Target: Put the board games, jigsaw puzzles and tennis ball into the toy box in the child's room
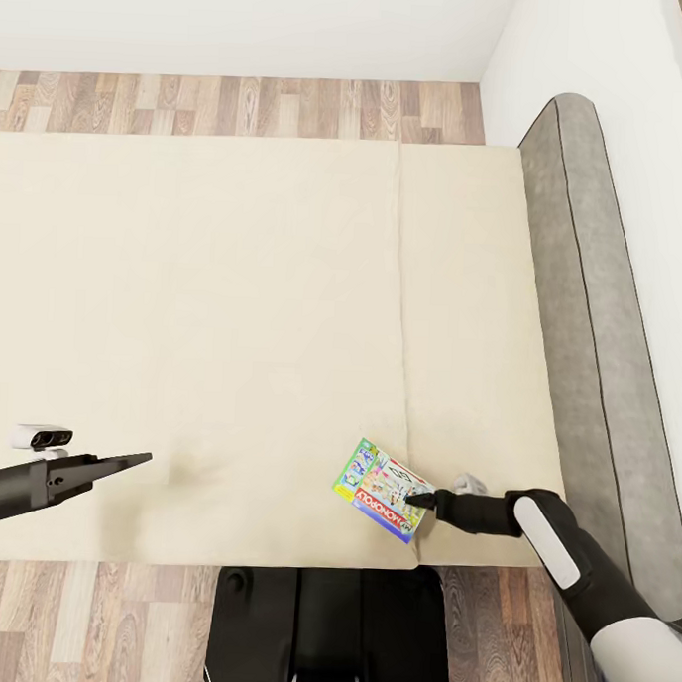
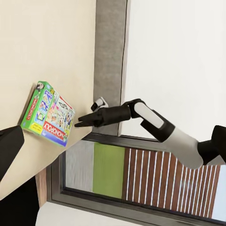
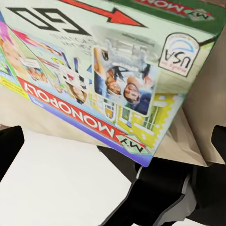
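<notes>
Black tapered left hand (image 1: 127, 462), right hand (image 1: 421, 500) likewise, white forearm shells, black base.

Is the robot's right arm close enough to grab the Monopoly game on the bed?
Probably yes. The right claw is already at the edge of the Monopoly game, which lies near the front edge of the bed. Nothing sits between them.

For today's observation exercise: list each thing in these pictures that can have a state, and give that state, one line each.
Monopoly board game: lying flat, face up, near the bed's front edge.
Right gripper: at the game's edge; jaw state unclear.
Left gripper: hovering over the mattress, holding nothing; open or shut unclear.
Bed: mattress bare apart from the game.
</notes>
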Robot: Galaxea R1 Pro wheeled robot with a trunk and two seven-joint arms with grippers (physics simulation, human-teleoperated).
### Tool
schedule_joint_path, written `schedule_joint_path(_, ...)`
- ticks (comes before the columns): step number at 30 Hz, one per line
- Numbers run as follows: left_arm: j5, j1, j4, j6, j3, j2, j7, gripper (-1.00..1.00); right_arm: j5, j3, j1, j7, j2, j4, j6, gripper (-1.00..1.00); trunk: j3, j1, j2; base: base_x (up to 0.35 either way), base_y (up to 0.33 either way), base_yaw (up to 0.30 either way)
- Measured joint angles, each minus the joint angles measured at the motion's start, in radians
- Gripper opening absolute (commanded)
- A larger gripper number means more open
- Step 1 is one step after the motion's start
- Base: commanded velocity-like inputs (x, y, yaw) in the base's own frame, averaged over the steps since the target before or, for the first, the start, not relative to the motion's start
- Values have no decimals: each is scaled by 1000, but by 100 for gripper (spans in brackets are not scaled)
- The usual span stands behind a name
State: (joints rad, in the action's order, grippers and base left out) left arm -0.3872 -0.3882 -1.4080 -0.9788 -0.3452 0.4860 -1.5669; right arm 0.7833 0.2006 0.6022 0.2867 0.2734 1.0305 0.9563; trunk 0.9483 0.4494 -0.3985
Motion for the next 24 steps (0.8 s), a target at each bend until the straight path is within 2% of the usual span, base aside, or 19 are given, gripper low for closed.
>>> schedule_joint_path(24,-1,0,0,0,1,-1,0,100,1,-10,5,-8,0,34,9,100,0,0,0,0,0,0)
